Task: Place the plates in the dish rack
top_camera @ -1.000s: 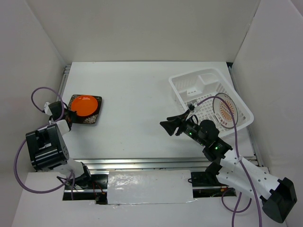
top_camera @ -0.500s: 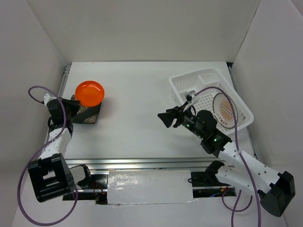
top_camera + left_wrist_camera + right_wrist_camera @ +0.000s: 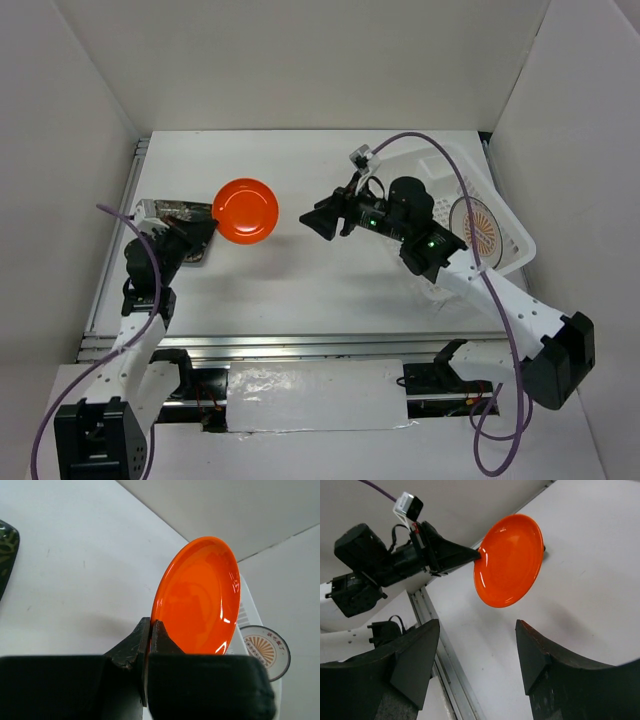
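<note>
Bare white tabletop (image 3: pixel 300 290) across the centre and lower middle of the top view, bounded by metal rails along the left and bottom edges and closed in by white walls at left, right and top. Open room in the middle strip, between the two arms.

At the right of that view, a white plastic slotted dish rack (image 3: pixel 515 235), set at an angle close to the right wall. Leaning inside it near its right side, a round white plate with orange sunburst pattern and dark rim (image 3: pixel 478 228).

Left of centre, well apart from the rack and raised off the tabletop: a small glossy orange round plate (image 3: pixel 245 210), face up. Pinched at its rim by the left gripper (image 3: pixel 205 228), fingers pressed tight on the edge. Flat beneath that gripper, a dark square plate with white floral pattern (image 3: pixel 190 252), mostly hidden by the arm in the top view, with only a corner at the left edge of the left wrist view.

Just right of the orange plate and apart from it, the right gripper (image 3: pixel 318 222), pointing toward the plate's rim. Fingers spread wide, holding nothing, touching nothing; the orange plate just beyond them in the right wrist view.
</note>
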{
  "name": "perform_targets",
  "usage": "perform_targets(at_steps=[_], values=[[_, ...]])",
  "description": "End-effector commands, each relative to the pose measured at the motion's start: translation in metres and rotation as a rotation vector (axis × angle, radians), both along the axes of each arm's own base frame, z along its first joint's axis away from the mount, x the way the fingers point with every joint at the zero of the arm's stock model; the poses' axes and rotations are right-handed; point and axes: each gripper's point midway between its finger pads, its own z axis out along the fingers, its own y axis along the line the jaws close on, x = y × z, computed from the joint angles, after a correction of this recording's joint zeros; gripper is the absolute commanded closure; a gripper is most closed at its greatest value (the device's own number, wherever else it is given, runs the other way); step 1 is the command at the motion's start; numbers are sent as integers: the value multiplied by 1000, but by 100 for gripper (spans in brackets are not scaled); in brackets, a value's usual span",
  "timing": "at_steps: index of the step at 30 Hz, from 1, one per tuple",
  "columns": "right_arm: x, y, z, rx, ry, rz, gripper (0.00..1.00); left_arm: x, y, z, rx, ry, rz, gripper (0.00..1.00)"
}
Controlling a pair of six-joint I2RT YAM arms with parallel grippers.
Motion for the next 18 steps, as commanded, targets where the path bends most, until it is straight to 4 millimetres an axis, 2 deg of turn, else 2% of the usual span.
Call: perform_targets(at_steps=[1,5,8,11,14,18], values=[[-2,12,-10,11,24,78,30,-13,-16,36,-14,-146,-82,100],[6,25,-33,-1,76,109,30,-24,-23,40,-21,-172,-115,100],[10,33,-37,9,88,128,30,-30,-27,38,-33,-180,-134,100],[19,43,-51,13,133,135,31,-33,-32,34,-46,-179,-149,100],[26,49,-52,21,150,137,32,-35,-36,30,-53,-183,-163,100],[40,58,-68,13,175,118,32,-36,-39,27,-52,-180,-169,100]])
